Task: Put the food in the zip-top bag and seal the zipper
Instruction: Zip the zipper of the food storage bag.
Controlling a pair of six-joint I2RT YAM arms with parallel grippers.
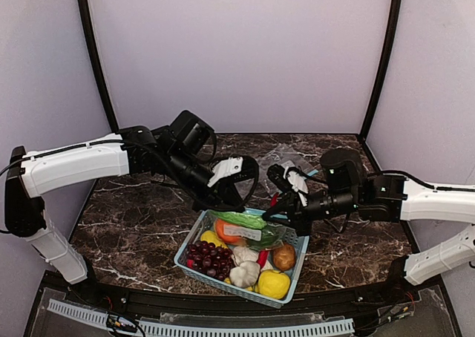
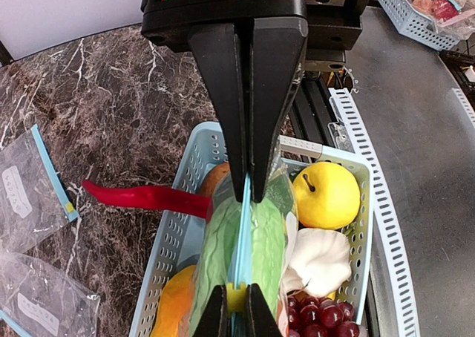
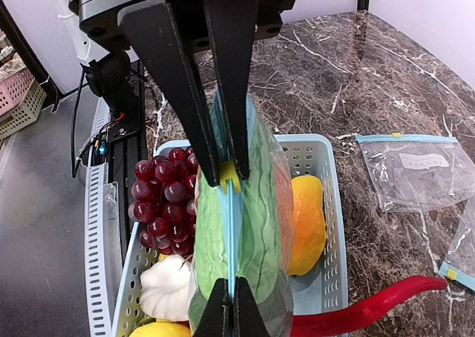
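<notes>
Top external: zip-top bag (image 1: 249,231) held over basket (image 1: 194,266) on desk (image 1: 133,226), between both arms.
Left wrist: left gripper (image 2: 246,192) pinched narrow on zipper (image 2: 239,255); gourd (image 2: 215,255) seen inside bag.
Right wrist: right gripper (image 3: 223,180) clamped on same zipper strip.

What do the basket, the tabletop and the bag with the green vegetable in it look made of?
Basket: light blue moulded plastic, matte, walls full of punched holes. Tabletop: dark brown marble look with white veins, glossy; real stone or laminate, cannot tell. Bag: thin clear plastic film, shiny creases, blue zipper strip.
</notes>
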